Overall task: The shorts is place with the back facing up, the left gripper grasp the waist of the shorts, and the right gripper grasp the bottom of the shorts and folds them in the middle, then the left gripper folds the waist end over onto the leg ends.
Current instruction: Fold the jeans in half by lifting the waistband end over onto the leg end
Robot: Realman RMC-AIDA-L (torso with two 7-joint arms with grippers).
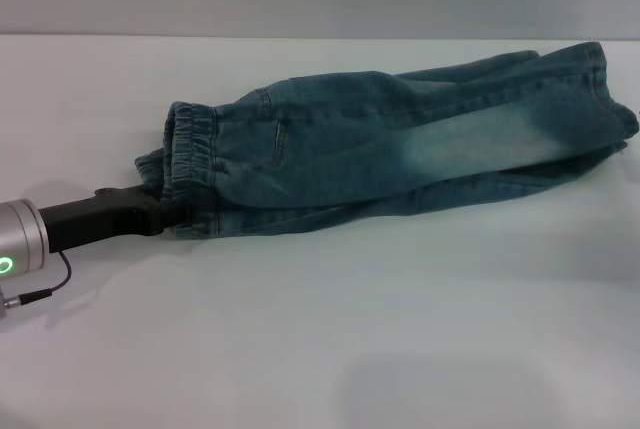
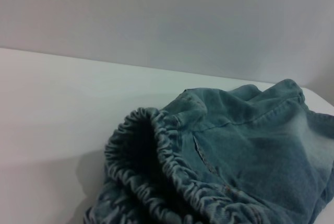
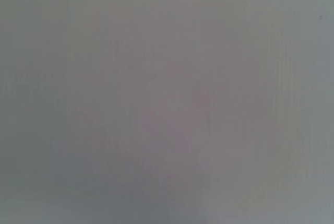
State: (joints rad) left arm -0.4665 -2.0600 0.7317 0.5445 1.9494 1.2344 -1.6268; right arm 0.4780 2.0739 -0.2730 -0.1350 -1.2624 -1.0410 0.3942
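Faded denim shorts (image 1: 400, 144) lie folded lengthwise; the left gripper (image 1: 160, 214) meets the puckered waist (image 1: 190, 164), jaws hidden, grip unclear.

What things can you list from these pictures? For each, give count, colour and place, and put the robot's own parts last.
shorts: one pair, faded blue denim, folded lengthwise, lying across the white table from the centre-left toward the far right.
waist: one gathered elastic band, darker blue, at the shorts' left end; also close up in the left wrist view.
back pocket: one showing, blue denim, just right of the waist.
table: one, white, under everything.
left pincer: one, black on a silver cylinder with a green light, at the near-left, its tips tucked at the waist's lower edge.
right pincer: not in view; its wrist view shows only blank grey.
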